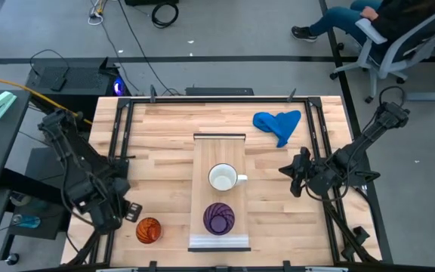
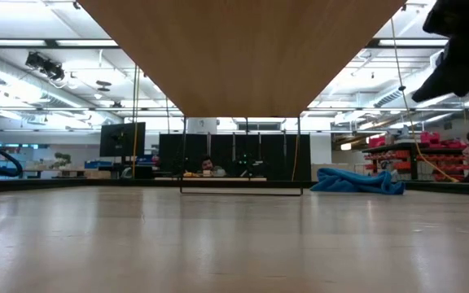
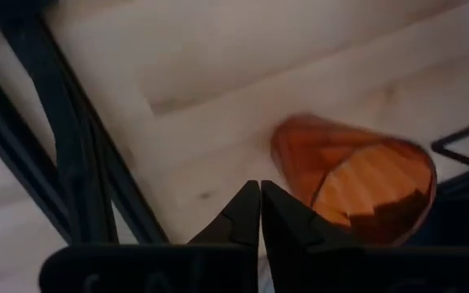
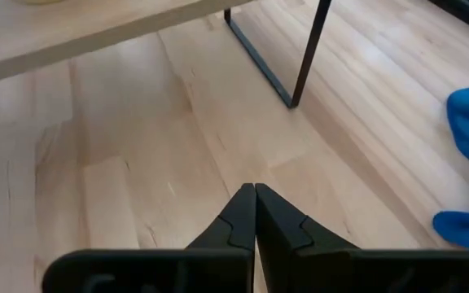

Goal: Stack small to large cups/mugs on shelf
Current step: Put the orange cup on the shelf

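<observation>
While the white handled mug (image 1: 223, 178) and purple ribbed cup (image 1: 218, 218) sit on the light wooden shelf (image 1: 219, 155), the empty, pinched-shut left gripper (image 1: 131, 212) must spread for the orange ribbed cup (image 1: 149, 230); the right gripper (image 1: 294, 181) waits, likewise clenched.

- Orange ribbed cup (image 1: 148, 230): upright on the tabletop, off the shelf, beside its pale-edged end.
- White mug (image 1: 223, 178): upright mid-shelf, handle pointing sideways.
- Purple ribbed cup (image 1: 219, 218): upright near the pale edge.
- Shelf (image 1: 219, 155): long light plank.
</observation>
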Controlling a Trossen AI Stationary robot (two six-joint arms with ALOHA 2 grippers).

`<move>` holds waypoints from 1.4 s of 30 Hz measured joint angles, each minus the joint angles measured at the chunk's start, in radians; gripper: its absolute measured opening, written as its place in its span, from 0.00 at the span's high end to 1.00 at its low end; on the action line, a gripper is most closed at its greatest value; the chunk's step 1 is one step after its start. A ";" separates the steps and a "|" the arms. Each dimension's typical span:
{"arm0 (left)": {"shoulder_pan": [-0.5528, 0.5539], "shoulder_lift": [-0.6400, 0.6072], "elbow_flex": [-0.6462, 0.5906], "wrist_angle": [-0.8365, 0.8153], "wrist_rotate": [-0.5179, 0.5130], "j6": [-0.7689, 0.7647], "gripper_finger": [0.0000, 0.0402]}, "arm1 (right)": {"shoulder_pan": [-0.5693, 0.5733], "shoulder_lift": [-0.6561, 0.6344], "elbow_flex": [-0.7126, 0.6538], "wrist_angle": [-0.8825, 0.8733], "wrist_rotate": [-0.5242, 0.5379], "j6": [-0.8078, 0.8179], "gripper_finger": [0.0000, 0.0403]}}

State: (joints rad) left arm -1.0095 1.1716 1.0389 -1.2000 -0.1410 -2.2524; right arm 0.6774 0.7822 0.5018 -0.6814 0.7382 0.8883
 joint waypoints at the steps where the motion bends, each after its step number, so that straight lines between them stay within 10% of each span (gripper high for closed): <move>1: -0.002 0.004 0.000 0.019 -0.003 -0.007 0.94 | 0.003 0.000 -0.003 -0.001 0.002 0.003 0.97; 8: 0.038 0.059 0.000 0.280 -0.125 0.065 0.97 | 0.006 0.001 -0.003 0.004 0.019 0.002 0.97; 19: 0.060 0.107 0.044 0.273 -0.045 0.073 0.96 | 0.006 0.001 -0.003 0.004 0.032 0.003 0.97; 29: 0.079 0.265 0.444 -0.057 -0.070 0.091 0.97 | 0.006 0.001 -0.003 0.009 0.032 0.003 0.97; 34: 0.069 0.450 0.689 -0.371 0.075 0.048 0.96 | 0.006 0.001 -0.003 0.009 0.033 -0.013 0.97; 42: 0.066 0.569 0.721 -0.370 0.015 0.105 0.96 | 0.007 0.001 -0.003 0.009 0.036 -0.024 0.97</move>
State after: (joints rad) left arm -0.9435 1.7411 1.7603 -1.5700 -0.1258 -2.1478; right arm 0.6842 0.7834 0.4992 -0.6726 0.7742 0.8640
